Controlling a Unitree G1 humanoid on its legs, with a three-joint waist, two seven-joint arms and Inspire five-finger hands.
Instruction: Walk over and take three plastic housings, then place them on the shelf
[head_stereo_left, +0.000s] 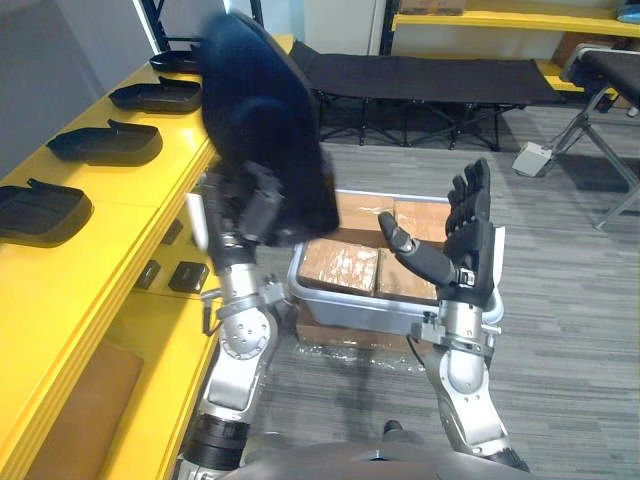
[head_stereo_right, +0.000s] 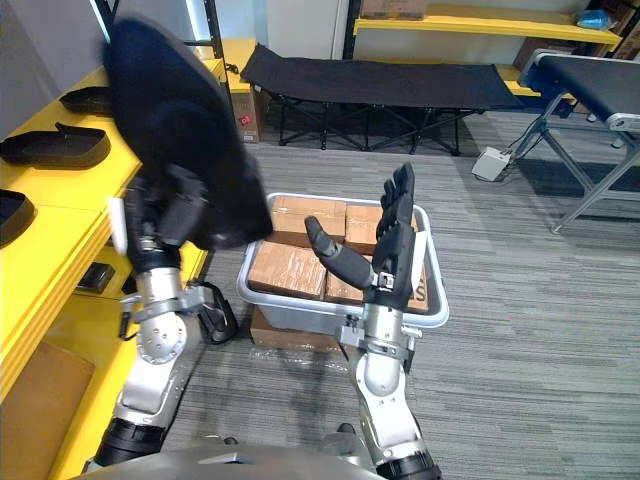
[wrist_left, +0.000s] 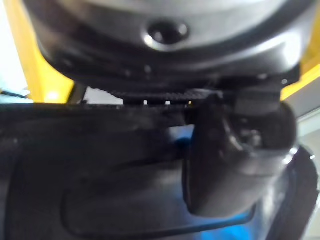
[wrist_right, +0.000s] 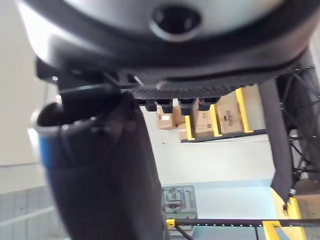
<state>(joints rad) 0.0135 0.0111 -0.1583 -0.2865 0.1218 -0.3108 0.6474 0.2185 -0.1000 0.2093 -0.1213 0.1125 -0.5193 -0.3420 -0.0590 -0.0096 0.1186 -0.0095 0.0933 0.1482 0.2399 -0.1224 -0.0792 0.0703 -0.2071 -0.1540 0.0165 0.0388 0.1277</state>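
Left eye view: my left hand (head_stereo_left: 250, 205) grips a black housing (head_stereo_left: 265, 110) raised beside the yellow shelf (head_stereo_left: 140, 190), seemingly by its lower edge only, so it may tip loose or clip the shelf lip; my right hand (head_stereo_left: 465, 240) hangs open-fingered.

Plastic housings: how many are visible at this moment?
5. Four housings lie in a row on the yellow shelf; the fifth is gripped in the left hand. More may be hidden behind it.

Plastic housing (head_stereo_left: 262, 120) in left hand (head_stereo_left: 250, 210): outline blurred; covers crate (head_stereo_left: 330, 300) corner behind hand. Shelf housing (head_stereo_left: 40, 212) left of hand: cut by picture edge
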